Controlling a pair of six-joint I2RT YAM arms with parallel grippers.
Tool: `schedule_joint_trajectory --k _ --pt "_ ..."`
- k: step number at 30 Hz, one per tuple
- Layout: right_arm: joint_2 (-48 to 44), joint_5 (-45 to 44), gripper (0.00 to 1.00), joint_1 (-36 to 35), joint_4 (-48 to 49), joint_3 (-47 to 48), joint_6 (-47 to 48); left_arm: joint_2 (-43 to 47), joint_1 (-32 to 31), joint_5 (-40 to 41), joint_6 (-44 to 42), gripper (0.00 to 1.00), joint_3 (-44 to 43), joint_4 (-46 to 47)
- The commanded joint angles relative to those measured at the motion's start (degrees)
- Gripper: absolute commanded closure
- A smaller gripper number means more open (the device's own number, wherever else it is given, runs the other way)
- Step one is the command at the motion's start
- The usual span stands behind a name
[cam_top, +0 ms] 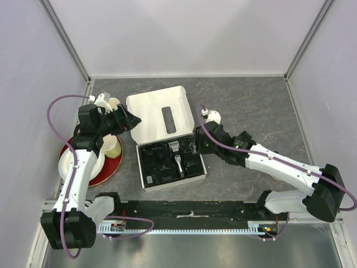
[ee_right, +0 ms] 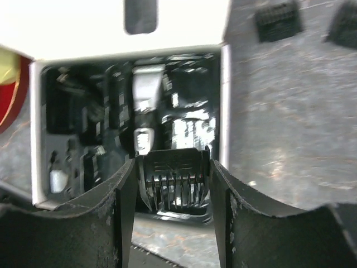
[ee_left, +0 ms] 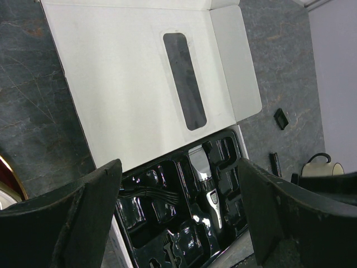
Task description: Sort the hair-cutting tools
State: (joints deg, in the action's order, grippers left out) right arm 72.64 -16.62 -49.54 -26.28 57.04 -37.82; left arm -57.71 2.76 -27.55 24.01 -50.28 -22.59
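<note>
Now right gripper — outstretched — pinches comb guard.

So the whole thing sat on a dark grey stone-look tabletop with pale veins running through it. Plain off-white panel walls boxed it in: a back wall, a left wall and a right wall, joined by slim silver aluminium corner posts. A long black mounting rail ran along the near edge, with a brushed steel surface just below it. Lighting was soft and even, slightly lilac on the walls
</note>
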Motion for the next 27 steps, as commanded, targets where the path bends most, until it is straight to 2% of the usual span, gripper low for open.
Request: schedule_joint_trajectory --k 1,5,11,16,27 --pt "0.3 -5.95 0.62 -8.71 3.77 2.38 -7.87 0.58 0.05 -0.49 -0.63 0.1 -0.34 1.41" --pt "6.26 -11.49 0.63 -17.49 4.31 5.97 -10.42 0.67 0.14 -0.22 -0.63 0.1 -0.26 1.41" --pt "15.32 -15.72 0.65 -24.1 3.96 10.98 -15.43 0.41 0.05 0.04 -0.54 0.1 -0.26 1.49" --pt "22.35 -17.64 0.68 -26.66 2.99 15.29 -16.49 0.41 0.05 0.04 -0.46 0.1 -0.17 1.41" --pt "28.08 -20.2 0.69 -27.63 -0.26 18.55 -17.28 0.32 0.13 0.3 -0.46 0.1 -0.17 1.41"
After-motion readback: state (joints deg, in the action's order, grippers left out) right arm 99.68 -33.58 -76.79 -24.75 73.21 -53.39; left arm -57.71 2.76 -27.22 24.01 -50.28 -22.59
